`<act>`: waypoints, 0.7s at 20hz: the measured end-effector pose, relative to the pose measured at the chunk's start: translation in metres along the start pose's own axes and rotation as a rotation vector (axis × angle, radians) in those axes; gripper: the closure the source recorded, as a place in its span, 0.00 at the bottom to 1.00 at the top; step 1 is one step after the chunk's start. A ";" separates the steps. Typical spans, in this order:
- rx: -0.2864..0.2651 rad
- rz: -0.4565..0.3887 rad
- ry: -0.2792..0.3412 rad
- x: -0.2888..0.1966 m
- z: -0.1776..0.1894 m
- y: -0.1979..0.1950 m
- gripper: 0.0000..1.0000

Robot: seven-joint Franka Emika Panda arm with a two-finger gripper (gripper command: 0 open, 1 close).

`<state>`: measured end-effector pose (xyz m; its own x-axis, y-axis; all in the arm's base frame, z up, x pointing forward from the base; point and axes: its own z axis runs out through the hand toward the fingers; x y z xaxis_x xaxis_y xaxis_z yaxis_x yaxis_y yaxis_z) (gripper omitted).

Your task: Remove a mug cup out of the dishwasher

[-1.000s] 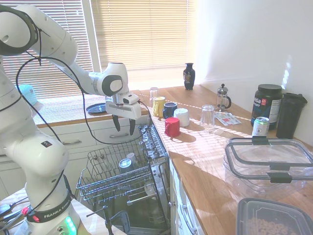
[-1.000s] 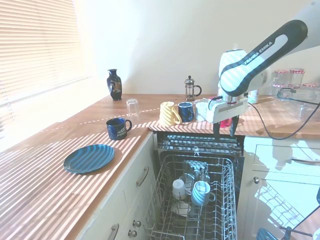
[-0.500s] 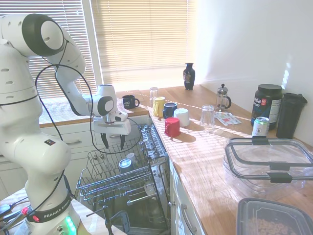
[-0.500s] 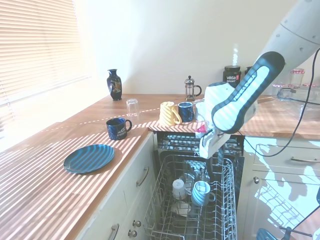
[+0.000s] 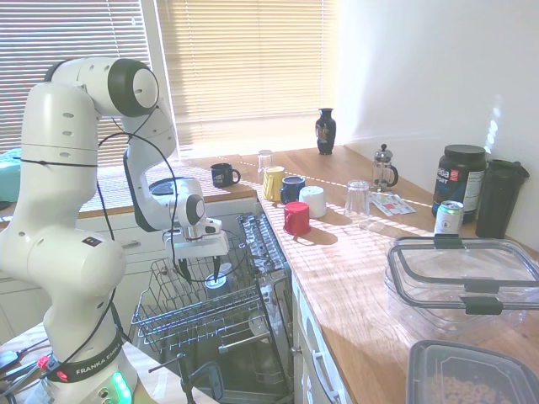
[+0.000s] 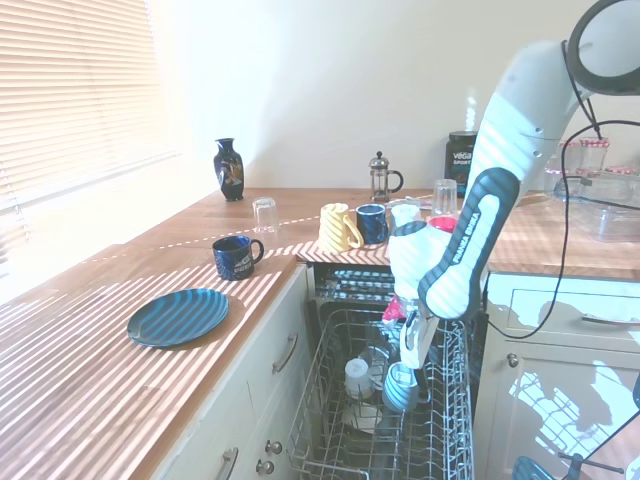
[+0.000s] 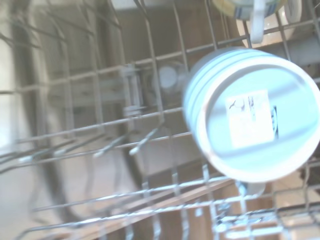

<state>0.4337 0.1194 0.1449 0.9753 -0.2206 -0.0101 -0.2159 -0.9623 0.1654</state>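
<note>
The mug cup (image 6: 399,389) sits upside down in the dishwasher's grey wire rack (image 6: 329,425), its pale round base facing up. In the wrist view that base (image 7: 255,125) fills the right half and carries a small white label. My gripper (image 5: 199,271) hangs open just above the mug cup (image 5: 216,284), down between the rack wires, with nothing between its fingers. From the other side the gripper (image 6: 411,350) partly hides the mug's top. The pulled-out rack (image 5: 173,324) stands in front of the open dishwasher.
A small white cup (image 6: 357,376) stands beside the mug in the rack. On the counter behind are a red mug (image 5: 296,218), a yellow mug (image 5: 274,183), a blue mug (image 5: 292,188), a white mug (image 5: 312,201), a dark mug (image 5: 223,174) and a glass (image 5: 358,199). A blue plate (image 6: 178,316) lies on the counter beside the dishwasher.
The gripper has come down from counter height into the rack and now hangs right over the mug cup. It stays open. The mugs have not moved.
</note>
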 end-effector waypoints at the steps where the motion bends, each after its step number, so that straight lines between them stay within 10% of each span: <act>1: -0.009 -0.004 0.006 0.005 0.007 -0.002 0.00; 13: -0.038 -0.008 0.020 0.037 0.079 -0.013 0.00; 14: -0.038 -0.008 0.020 0.038 0.083 -0.012 1.00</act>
<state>0.4700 0.1097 0.0609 0.9779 -0.2091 0.0079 -0.2063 -0.9573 0.2027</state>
